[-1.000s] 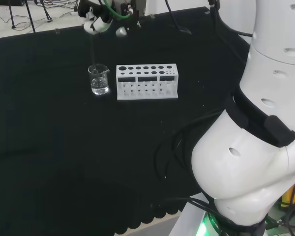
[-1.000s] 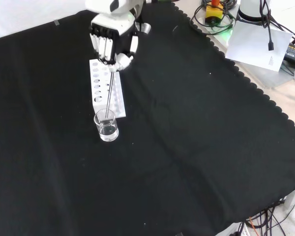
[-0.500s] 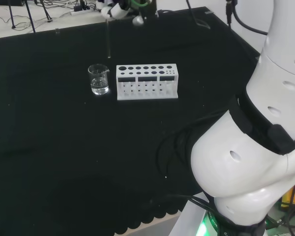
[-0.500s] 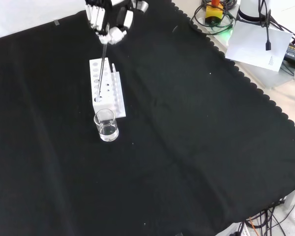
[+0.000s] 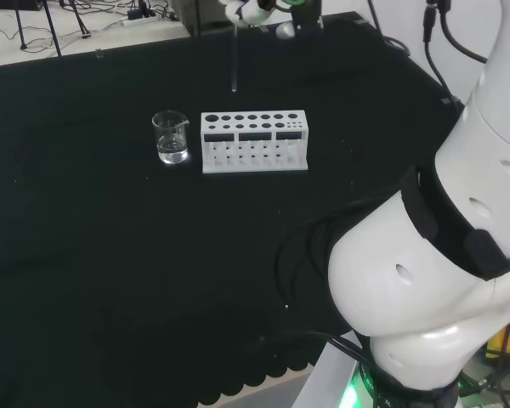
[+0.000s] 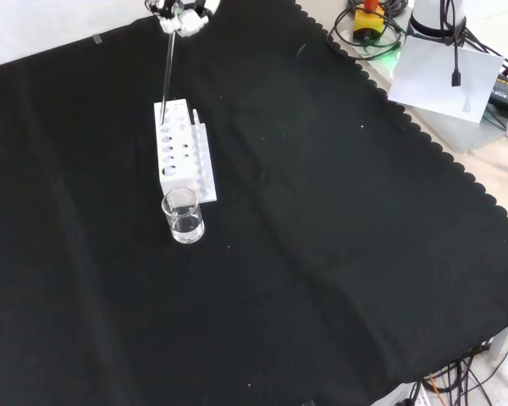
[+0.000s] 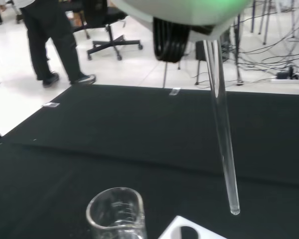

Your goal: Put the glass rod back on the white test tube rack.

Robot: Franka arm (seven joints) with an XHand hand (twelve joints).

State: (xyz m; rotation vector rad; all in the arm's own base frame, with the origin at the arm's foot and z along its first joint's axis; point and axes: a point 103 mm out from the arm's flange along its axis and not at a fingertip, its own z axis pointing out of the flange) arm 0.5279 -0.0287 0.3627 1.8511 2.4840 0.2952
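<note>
A black-clothed tabletop (image 6: pixel 339 254) spreads out beneath the hand, well below it. The arm's white links (image 5: pixel 425 280) bulk up at the right of the head view, far nearer the camera than the hand.

The hand (image 5: pixel 257 10) hangs high over the far part of the cloth, at the top edge of the head view; in the front view the hand (image 6: pixel 179 14) likewise shows at the top edge. Its fingers are curled in on the upper end of the glass rod (image 5: pixel 235 55), pinching it so that the rod drops almost straight down from the hand.

The white test tube rack (image 5: pixel 254 141) stands on the cloth below the hand. In the front view the rack (image 6: pixel 179 150) lies under the hand, and the rod (image 6: pixel 167 74) reaches down from the fingers to about the rack's far end; whether its tip touches the rack cannot be told from that view. In the head view the rod's lower end hangs clear above the rack's top.

A small glass beaker (image 5: pixel 171 138) with clear liquid stands just beside the rack's end, farther from the hand than the rack. In the wrist view the rod (image 7: pixel 222 134) slants away from the palm, its rounded tip in the air above a white corner of the rack (image 7: pixel 187 231), with the beaker's rim (image 7: pixel 115 211) nearby.
</note>
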